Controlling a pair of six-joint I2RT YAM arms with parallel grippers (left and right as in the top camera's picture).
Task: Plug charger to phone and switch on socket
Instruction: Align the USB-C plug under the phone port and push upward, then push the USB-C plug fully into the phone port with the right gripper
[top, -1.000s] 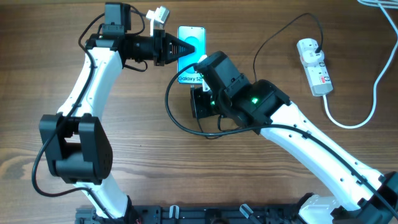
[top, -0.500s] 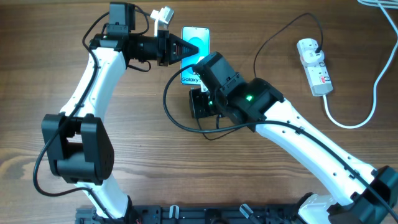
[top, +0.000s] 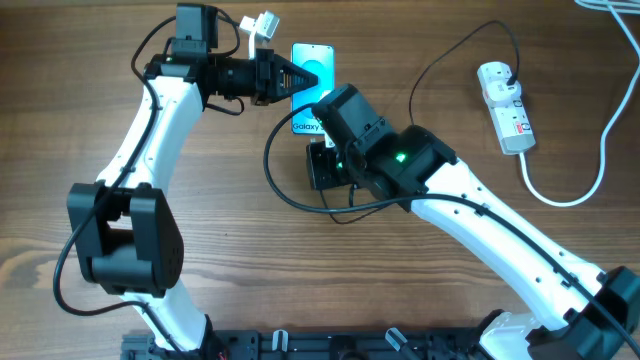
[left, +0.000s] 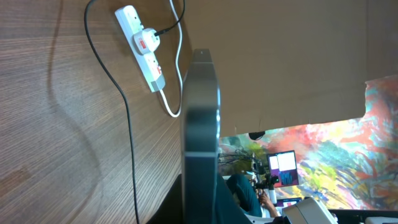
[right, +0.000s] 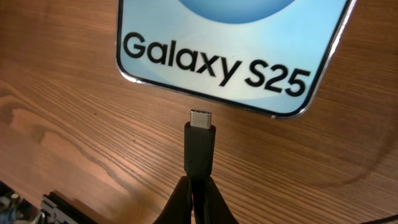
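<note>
The phone (top: 314, 58) is held above the wooden table with its cyan screen up. My left gripper (top: 297, 78) is shut on its left edge; in the left wrist view the phone (left: 200, 118) shows edge-on between the fingers (left: 202, 196). My right gripper (right: 198, 190) is shut on the charger's black connector (right: 200, 146). Its metal tip points at the phone's bottom edge (right: 224, 53), marked "Galaxy S25", with a small gap between them. The charger cable (top: 267, 165) loops left of my right arm. The white socket (top: 505, 120) lies at the far right, also in the left wrist view (left: 144, 46).
A thick white cord (top: 590, 180) curls from the socket toward the right table edge. The black cable runs from the socket's plug (top: 508, 75) in an arc across the table. My right arm (top: 470, 215) spans the lower right.
My left gripper and the phone have shifted slightly right a second ago, and my right wrist shifted a little too. Nothing visible has moved in the last half second.
</note>
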